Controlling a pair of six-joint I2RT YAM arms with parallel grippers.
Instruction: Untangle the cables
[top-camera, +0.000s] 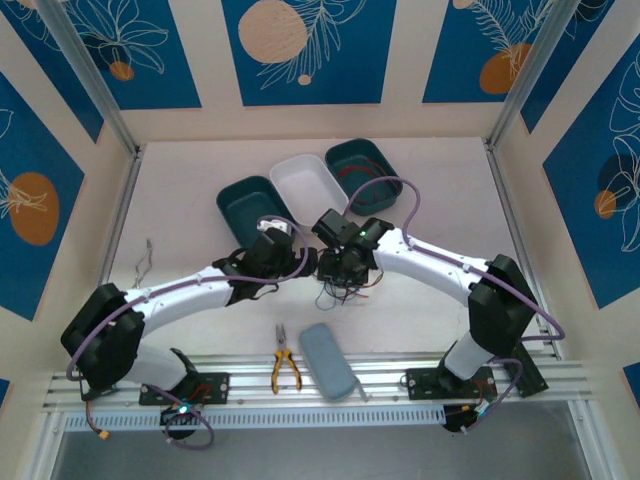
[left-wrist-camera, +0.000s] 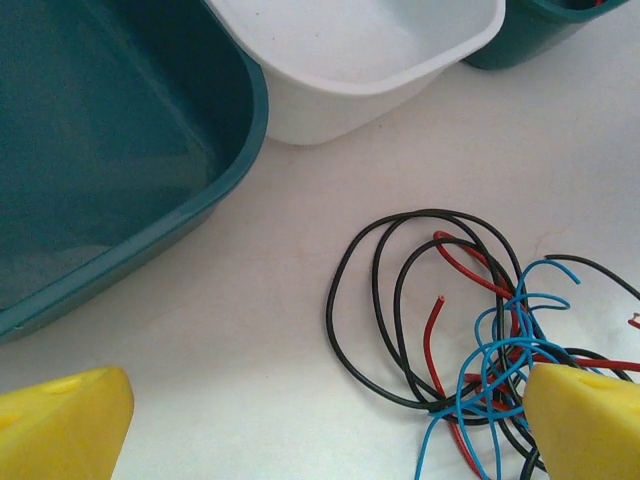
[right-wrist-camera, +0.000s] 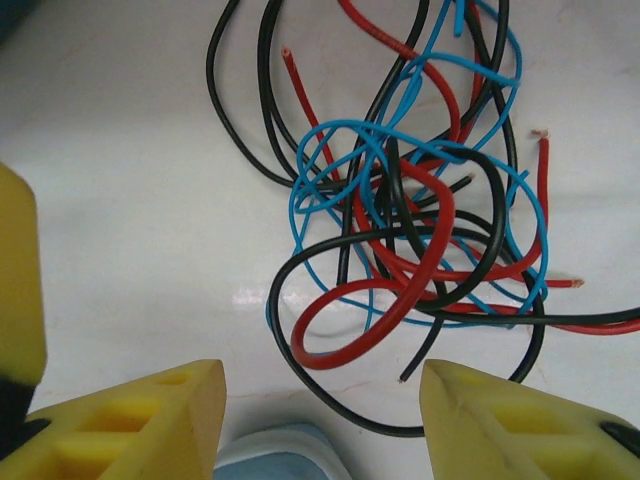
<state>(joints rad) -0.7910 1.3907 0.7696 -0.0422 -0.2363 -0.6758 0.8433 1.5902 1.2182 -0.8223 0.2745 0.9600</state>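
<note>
Pliers and a grey case lie unused at the near edge of the surface, then mid-surface the cables sit knotted red, blue and black — left pincer wide, right pincer parted and empty, both poised beside them, probably to pull strands — and tubs wait toward the far edge.

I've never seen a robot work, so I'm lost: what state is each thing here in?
Cables: red, black and blue, tangled in one heap.
Left teal bin: empty.
White bin: empty.
Right teal bin: holds a red wire.
Pliers: lying flat, unheld.
Left jaws: wide open, empty.
Right jaws: open, empty.
</note>
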